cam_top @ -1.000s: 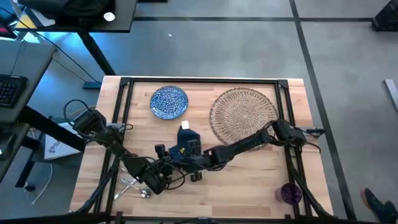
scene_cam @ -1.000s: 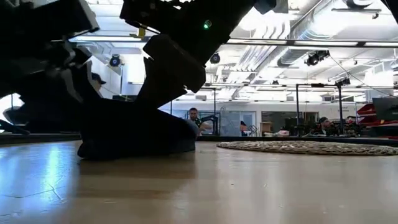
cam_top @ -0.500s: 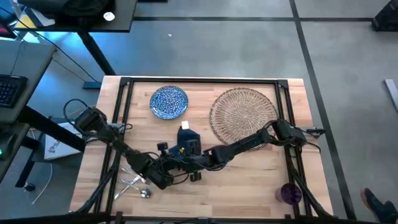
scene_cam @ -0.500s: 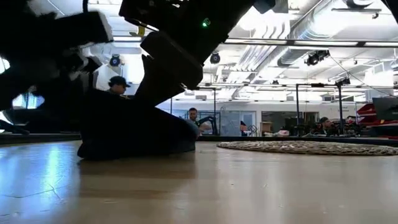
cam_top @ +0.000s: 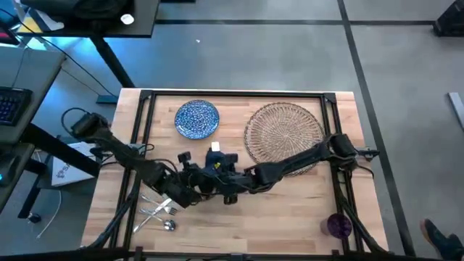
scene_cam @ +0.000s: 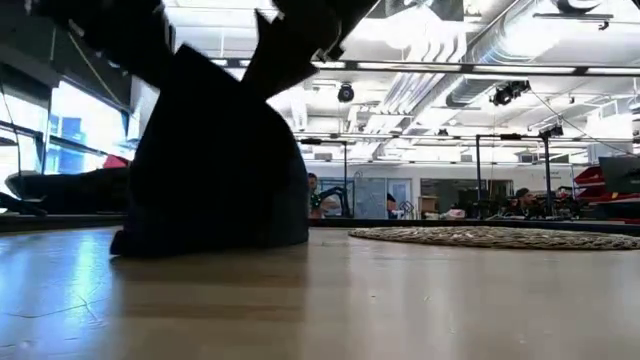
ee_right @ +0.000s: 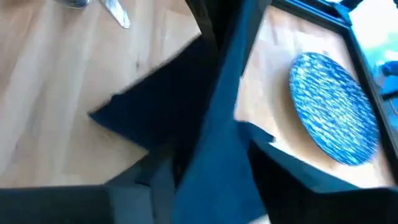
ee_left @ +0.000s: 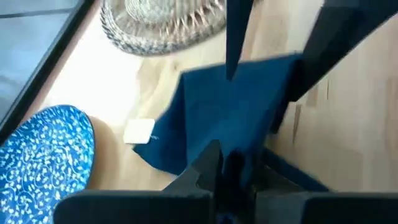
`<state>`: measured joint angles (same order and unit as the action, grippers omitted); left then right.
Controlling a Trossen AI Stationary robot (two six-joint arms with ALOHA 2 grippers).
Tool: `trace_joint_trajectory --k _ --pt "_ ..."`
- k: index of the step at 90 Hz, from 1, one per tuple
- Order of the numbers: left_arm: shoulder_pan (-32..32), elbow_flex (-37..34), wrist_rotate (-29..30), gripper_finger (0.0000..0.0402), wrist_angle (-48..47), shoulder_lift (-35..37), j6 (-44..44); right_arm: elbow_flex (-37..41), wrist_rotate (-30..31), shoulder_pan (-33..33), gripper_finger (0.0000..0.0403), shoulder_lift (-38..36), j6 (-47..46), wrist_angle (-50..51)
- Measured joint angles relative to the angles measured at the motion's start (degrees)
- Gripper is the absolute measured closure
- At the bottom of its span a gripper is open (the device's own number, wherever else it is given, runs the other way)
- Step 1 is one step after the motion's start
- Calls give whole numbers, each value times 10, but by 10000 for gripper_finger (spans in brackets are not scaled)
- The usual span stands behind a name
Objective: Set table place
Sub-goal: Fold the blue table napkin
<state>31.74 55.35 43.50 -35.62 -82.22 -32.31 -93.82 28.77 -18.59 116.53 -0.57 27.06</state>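
Left claw (cam_top: 194, 190) pinching and right claw (cam_top: 217, 174) open around navy napkin (ee_left: 239, 106), pulled upright mid-table

Grey concrete floor (cam_top: 290, 58) w/ dark seams, dark desk (cam_top: 87, 18) top-left. Bright ceiling strip lights (scene_cam: 480, 68), exposed ducts, ppl seated far back.
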Motion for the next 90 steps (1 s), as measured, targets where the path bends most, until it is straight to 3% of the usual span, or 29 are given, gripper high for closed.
trace_joint_trajectory --k 11,23,44,60,90 --pt "-7 0 6 401 0 26 11 0 15 -2 176 -15 -81 36" --pt "-13 0 6 401 -1 43 17 1 26 -11 171 -12 -180 47" --pt "-18 0 3 401 -1 47 26 80 110 -48 177 -10 -275 -110" --pt "-18 0 3 401 -2 47 26 133 159 -62 178 16 -261 -278" --pt "-21 0 3 401 -2 47 26 132 301 -63 178 105 -271 -346"
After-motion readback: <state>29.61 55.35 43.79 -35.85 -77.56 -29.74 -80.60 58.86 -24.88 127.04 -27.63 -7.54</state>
